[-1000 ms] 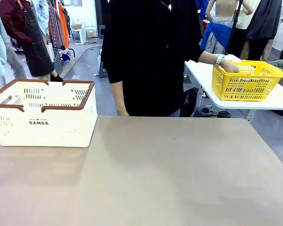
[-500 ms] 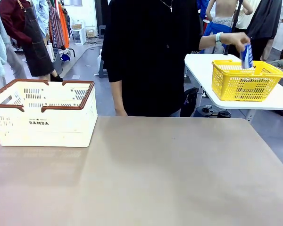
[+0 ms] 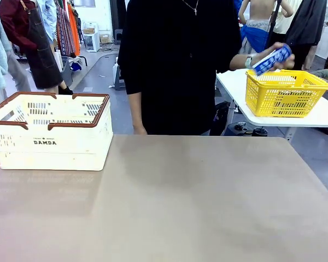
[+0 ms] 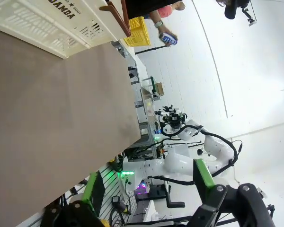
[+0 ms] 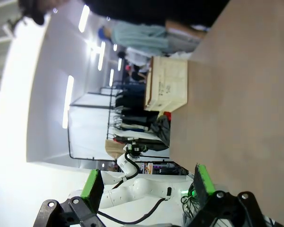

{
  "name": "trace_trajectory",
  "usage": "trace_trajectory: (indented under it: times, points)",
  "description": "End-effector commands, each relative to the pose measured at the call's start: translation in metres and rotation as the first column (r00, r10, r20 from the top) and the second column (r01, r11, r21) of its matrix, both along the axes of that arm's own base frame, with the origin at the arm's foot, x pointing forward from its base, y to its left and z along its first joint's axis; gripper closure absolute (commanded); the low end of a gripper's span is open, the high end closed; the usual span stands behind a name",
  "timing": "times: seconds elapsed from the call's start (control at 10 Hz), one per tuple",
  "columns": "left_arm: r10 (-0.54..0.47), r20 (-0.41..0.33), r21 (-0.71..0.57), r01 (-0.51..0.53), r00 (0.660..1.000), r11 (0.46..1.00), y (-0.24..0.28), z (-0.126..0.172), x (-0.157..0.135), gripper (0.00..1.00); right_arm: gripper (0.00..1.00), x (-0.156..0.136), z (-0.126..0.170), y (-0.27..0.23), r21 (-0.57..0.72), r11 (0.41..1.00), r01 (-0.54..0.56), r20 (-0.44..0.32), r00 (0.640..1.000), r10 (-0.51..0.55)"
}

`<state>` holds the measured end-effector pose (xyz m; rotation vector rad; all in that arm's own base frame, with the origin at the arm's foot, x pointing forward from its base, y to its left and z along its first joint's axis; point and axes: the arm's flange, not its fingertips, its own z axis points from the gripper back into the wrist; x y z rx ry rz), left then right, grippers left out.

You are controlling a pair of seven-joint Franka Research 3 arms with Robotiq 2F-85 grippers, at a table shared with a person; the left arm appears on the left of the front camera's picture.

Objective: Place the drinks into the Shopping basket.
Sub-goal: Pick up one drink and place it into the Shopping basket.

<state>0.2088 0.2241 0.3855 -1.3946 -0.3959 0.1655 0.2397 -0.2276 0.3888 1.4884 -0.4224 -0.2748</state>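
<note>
My left gripper (image 4: 149, 189) and right gripper (image 5: 146, 185) stand spread, empty; I see a person's hand (image 3: 286, 61) gripping a slim blue-and-white metal can (image 3: 265, 64) above a yellow mesh basket (image 3: 287, 98).

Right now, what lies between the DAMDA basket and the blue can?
Front view: bare tabletop beside the DAMDA basket, then the person's dark torso before the can.

We record the left gripper (image 4: 146, 189) with jaws spread wide and empty, its green pads (image 4: 202, 172) well apart. The right gripper (image 5: 146, 184) stands likewise: jaws wide, empty, wrist rolled sideways.
</note>
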Motion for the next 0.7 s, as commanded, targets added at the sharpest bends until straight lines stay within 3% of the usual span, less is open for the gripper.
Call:
trace_trajectory:
  times: [0.0, 0.6]
  points:
    - [0.006, 0.029, -0.012, -0.005, 1.000, 1.000, 0.0004, 0.0005, -0.0001, 0.00, 0.00, -0.0017, 0.0000, 0.0004, 0.001, 1.000, -0.005, 0.019, 1.000, 0.005]
    - [0.006, 0.029, -0.012, -0.005, 1.000, 1.000, 0.0004, 0.0005, -0.0001, 0.00, 0.00, -0.0017, 0.0000, 0.0004, 0.001, 1.000, -0.005, 0.019, 1.000, 0.005]
